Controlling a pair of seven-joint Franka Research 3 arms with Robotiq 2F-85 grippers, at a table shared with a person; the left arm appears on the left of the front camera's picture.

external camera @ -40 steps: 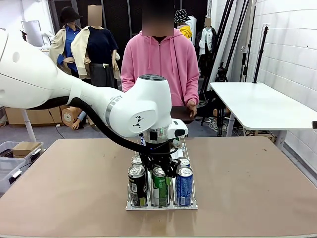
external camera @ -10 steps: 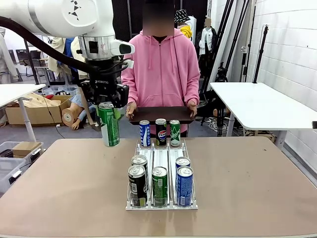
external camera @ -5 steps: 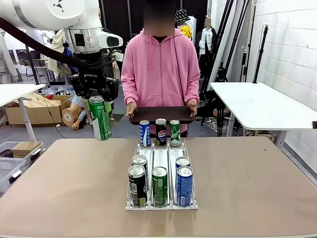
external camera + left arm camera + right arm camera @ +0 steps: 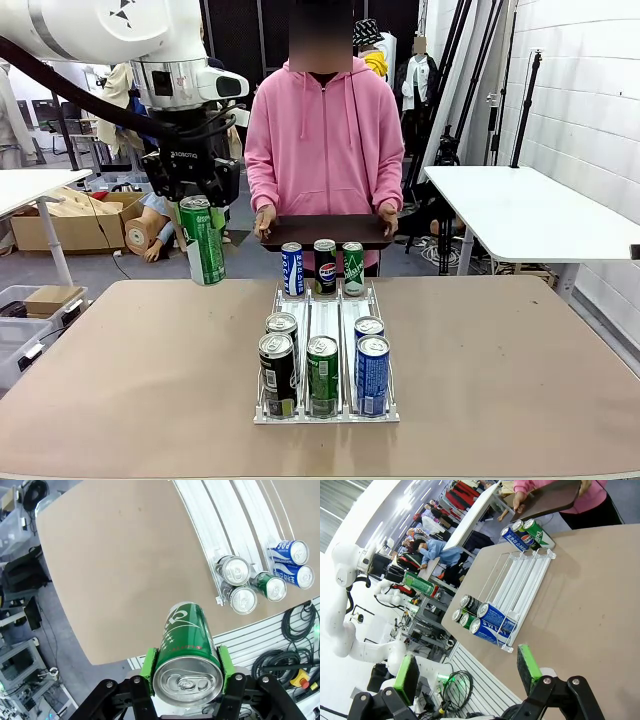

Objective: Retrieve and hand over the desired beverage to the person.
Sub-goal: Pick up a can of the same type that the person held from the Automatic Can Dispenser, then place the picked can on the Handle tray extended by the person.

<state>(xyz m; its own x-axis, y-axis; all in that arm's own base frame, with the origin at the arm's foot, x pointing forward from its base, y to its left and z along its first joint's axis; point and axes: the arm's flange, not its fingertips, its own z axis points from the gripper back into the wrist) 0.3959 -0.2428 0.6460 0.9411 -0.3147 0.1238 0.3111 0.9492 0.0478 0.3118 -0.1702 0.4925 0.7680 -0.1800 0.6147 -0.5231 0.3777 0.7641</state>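
left tool (image 4: pixel 200 207) was clamped on the green can (image 4: pixel 204 245), held upright in the air near the tabletop's (image 4: pixel 130 380) far edge, left of the person (image 4: pixel 325 130) | right tool (image 4: pixel 467 670) gaped empty | pick from rack (image 4: pixel 326 413) looked done | handover pending: can not yet at person's dark tray (image 4: pixel 325 231)
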